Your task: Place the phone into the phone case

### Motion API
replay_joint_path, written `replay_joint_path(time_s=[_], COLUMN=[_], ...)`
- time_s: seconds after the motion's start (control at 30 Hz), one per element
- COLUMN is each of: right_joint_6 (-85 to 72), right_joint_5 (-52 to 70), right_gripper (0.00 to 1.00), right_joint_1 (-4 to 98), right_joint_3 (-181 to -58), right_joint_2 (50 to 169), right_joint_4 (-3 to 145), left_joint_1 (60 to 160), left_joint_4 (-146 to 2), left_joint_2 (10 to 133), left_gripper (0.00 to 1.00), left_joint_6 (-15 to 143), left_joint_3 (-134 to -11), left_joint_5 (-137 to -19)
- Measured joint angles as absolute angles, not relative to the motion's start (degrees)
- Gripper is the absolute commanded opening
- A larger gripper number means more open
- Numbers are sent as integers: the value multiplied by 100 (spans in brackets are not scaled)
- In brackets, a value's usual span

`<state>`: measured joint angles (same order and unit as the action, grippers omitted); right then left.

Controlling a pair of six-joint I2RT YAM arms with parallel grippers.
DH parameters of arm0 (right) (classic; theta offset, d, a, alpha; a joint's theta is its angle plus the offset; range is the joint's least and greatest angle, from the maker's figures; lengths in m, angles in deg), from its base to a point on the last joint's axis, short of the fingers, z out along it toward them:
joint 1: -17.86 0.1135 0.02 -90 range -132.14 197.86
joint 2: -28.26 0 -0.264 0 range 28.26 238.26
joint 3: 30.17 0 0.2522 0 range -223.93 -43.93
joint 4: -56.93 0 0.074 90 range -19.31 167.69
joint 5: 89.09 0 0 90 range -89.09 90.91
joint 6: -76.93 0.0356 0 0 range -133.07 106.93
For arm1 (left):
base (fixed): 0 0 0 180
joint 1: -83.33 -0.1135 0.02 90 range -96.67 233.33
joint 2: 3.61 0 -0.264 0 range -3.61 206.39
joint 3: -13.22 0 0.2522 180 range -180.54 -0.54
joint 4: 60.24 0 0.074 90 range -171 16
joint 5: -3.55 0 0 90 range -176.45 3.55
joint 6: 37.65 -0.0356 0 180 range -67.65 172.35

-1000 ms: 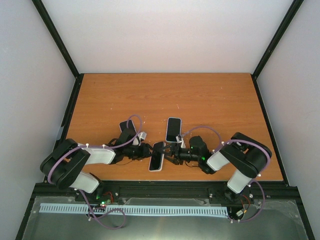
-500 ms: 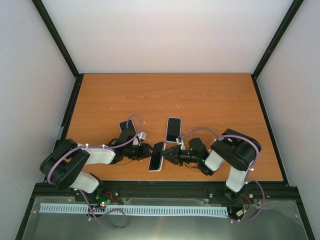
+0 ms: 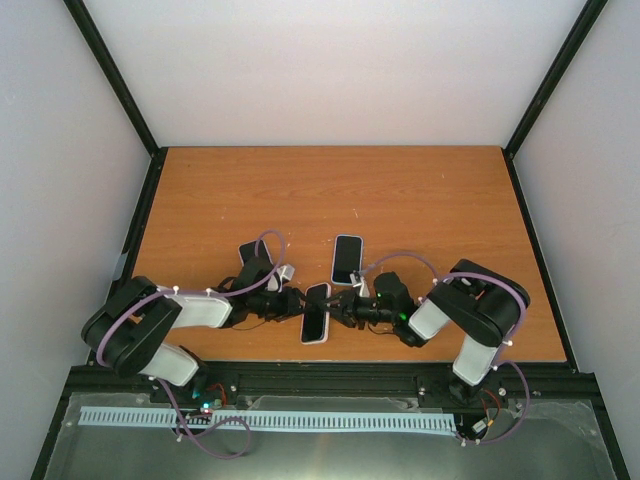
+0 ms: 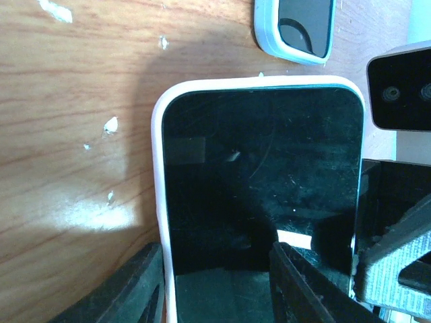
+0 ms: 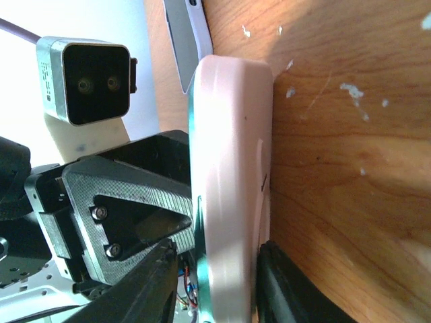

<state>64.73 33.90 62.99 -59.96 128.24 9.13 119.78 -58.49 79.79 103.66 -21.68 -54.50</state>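
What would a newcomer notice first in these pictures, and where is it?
Both arms meet near the front edge of the table, with the left gripper and right gripper on either side of one dark-screened cased phone. The right wrist view shows it edge-on between that gripper's fingers. A second phone lies flat just behind, apart from both.

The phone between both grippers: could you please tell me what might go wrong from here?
Only the right gripper has the phone between its fingers; uneven pulling could twist or drop it.
A teal edge shows beside the case in the right wrist view, so seating may be incomplete.
The spare phone lies close and could be nudged.
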Motion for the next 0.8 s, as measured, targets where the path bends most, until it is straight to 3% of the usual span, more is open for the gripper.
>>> replay_joint_path(time_s=[0.13, 0.2, 0.5, 0.63, 0.8], right_joint_6=[6252, 6112, 5577, 5417, 5312], right_joint_5=[3313, 3241, 2990, 2979, 3031], right_gripper=[8, 3, 4, 4, 4], right_joint_1=[6321, 6327, 6356, 6360, 6360], right_joint_3=[-6132, -6180, -6283, -6302, -6309], right_joint_2=[12590, 12405, 11371, 10763, 10086], right_joint_4=[1556, 1893, 2964, 3044, 2970], left_joint_1=[11983, 11985, 11880, 11513, 11325], left_joint_4=[-5847, -5893, -6861, -6936, -6881], left_joint_2=[8003, 8005, 6995, 6055, 5247], left_gripper=[44, 45, 65, 64, 57], left_joint_6=[10366, 10366, 10250, 10219, 10197], left_joint_3=[-2181, -2205, -2258, -2229, -2234], left_joint_5=[-5402, -5406, -5337, -4928, -4322])
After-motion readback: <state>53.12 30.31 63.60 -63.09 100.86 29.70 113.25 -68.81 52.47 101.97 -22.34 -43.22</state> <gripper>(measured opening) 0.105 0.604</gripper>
